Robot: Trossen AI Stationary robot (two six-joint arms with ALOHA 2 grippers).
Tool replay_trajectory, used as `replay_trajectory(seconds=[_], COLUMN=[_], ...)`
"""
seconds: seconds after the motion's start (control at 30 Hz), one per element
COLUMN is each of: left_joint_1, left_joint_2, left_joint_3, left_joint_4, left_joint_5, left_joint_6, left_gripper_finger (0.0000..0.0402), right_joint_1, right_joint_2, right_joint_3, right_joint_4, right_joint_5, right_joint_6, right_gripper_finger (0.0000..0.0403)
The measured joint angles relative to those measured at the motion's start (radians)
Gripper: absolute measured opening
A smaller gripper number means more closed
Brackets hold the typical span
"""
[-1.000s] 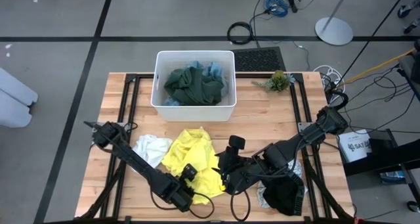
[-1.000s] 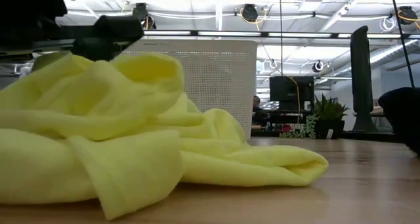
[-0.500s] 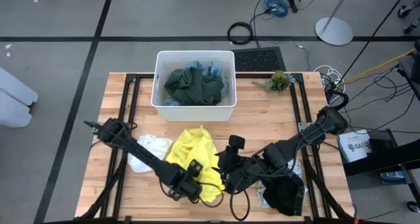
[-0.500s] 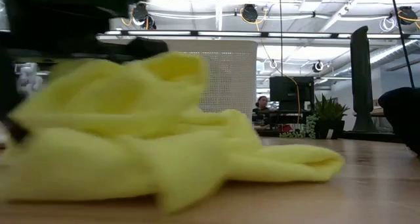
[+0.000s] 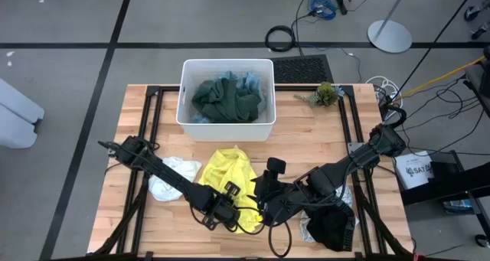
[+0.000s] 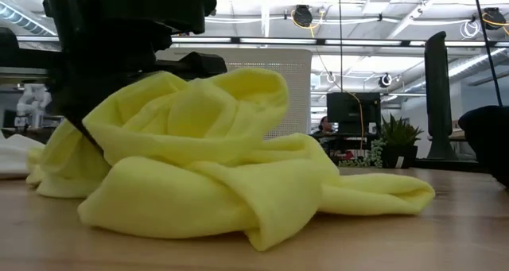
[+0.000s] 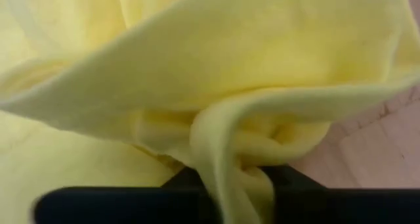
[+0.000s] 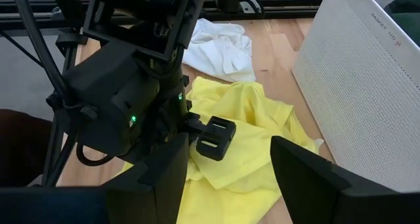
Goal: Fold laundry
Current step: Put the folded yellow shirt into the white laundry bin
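Observation:
The bright yellow cloth (image 5: 224, 177) lies bunched on the table's near middle, heaped in the low view (image 6: 215, 168). My left gripper (image 5: 227, 213) points down at the cloth's near edge and is shut on it. My right gripper (image 8: 230, 178) hangs open above the table just right of the yellow cloth (image 8: 243, 138), holding nothing. A white cloth (image 5: 172, 177) lies left of the yellow one. A black cloth (image 5: 329, 226) lies at the near right. Dark green (image 5: 226, 99) and light blue (image 5: 251, 81) cloths lie in the white tub (image 5: 184, 92). My left gripper pinches a rolled fold of the yellow cloth's near edge (image 7: 223, 165) between its two fingers (image 7: 180, 183); several layers are gathered there. The fingers come from above, pointing steeply down. The rest of the cloth lies slack and heaped on the table.
The tub stands at the far middle of the table, with a small green plant (image 5: 323, 94) to its right. Black frame rails (image 5: 149, 115) run along the table's left and right sides. Bare wood (image 5: 314, 131) shows between the tub and the right arm.
My left gripper has gone toward the table's right edge, along the yellow cloth's near edge. The cloth's near left part has been pushed rightward and bunched into a higher heap, and more of the white cloth shows. My right arm has kept still.

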Motion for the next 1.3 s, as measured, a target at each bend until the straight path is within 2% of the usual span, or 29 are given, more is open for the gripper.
replay_trajectory(seconds=[0.07, 0.23, 0.63, 1.0, 1.3], left_joint_1=[0.000, -0.011, -0.065, -0.076, -0.076], left_joint_2=[0.000, -0.027, -0.312, -0.517, -0.663], left_joint_3=[0.000, -0.001, -0.006, -0.004, -0.003], left_joint_4=[-0.001, -0.021, -0.081, -0.090, -0.116], left_joint_5=[0.000, -0.052, -0.171, -0.337, -0.527], left_joint_6=[0.004, 0.019, -0.056, -0.055, -0.045], left_gripper_finger=[0.0017, 0.0014, 0.0013, 0.0013, 0.0013], right_joint_1=[0.000, 0.002, 0.021, 0.065, 0.105], right_joint_2=[0.000, -0.001, -0.024, -0.068, -0.071], right_joint_3=[0.000, 0.000, -0.001, -0.001, -0.001], right_joint_4=[0.000, -0.016, -0.025, -0.034, -0.039], right_joint_5=[0.000, 0.000, 0.002, 0.004, 0.000], right_joint_6=[0.000, 0.000, 0.003, 0.037, 0.035], right_gripper_finger=[0.0203, 0.0203, 0.0203, 0.0203, 0.0203])
